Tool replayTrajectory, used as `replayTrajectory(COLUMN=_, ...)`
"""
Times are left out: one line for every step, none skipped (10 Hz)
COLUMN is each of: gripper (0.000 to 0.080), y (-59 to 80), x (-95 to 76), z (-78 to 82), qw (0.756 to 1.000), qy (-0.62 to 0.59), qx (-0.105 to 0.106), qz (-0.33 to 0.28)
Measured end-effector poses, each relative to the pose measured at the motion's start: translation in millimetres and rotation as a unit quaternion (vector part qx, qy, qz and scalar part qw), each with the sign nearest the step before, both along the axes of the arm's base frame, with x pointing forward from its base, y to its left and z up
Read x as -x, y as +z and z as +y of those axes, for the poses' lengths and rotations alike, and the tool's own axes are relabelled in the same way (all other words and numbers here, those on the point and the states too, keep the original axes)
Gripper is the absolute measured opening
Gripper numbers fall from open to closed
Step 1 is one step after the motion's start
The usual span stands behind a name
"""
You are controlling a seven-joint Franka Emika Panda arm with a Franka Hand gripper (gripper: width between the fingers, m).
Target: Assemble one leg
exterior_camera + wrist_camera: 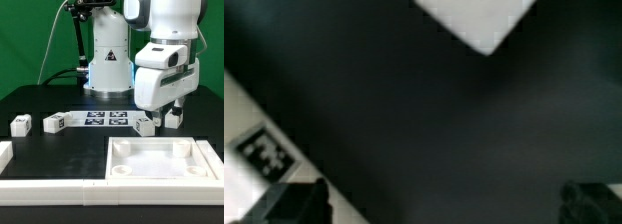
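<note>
Four small white legs with tags stand on the black table in the exterior view: two at the left (20, 124) (53, 123) and two at the right (145, 125) (175, 118). My gripper (168, 110) hangs low over the two right legs. In the wrist view the gripper (441, 205) is open, with only dark table between its fingertips (287, 205). A white part with a tag (260, 150) lies just outside one finger; I cannot tell which part it is. The large white square top (160, 175) lies at the front right.
The marker board (105, 118) lies between the two pairs of legs, in front of the robot's base (108, 65). White rails border the table at the front (60, 187) and at the left (5, 153). A white corner (482, 25) shows in the wrist view.
</note>
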State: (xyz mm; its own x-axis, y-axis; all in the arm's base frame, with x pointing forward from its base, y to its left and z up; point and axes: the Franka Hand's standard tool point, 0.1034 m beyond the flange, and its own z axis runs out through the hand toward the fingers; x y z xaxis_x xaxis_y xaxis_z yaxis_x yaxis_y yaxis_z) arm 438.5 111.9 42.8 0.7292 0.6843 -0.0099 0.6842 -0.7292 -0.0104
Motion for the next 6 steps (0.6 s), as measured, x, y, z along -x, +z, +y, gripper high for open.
replayTrajectory(gripper=0.0648, y=-4.3, x=11.9, z=1.9, qw=0.996, qy=-0.083, qx=-0.004, qz=0.008)
replayTrajectory(gripper=0.0648, y=-6.8, x=20.8, z=5.1, qw=0.990, qy=-0.143, qx=-0.004, qz=0.016)
replayTrajectory(gripper=0.0648, y=-8.2, x=24.7, z=8.1, qw=0.980, qy=-0.199, qx=-0.006, qz=0.022)
replayTrajectory(gripper=0.0648, y=-8.1, x=24.6, z=9.1, qw=0.975, qy=-0.220, qx=-0.007, qz=0.024)
replayTrajectory(gripper=0.0648, y=-8.1, x=25.1, z=10.6, qw=0.961, qy=-0.275, qx=-0.009, qz=0.027)
replayTrajectory(gripper=0.0648, y=-8.2, x=25.6, z=12.2, qw=0.949, qy=-0.314, qx=-0.011, qz=0.030)
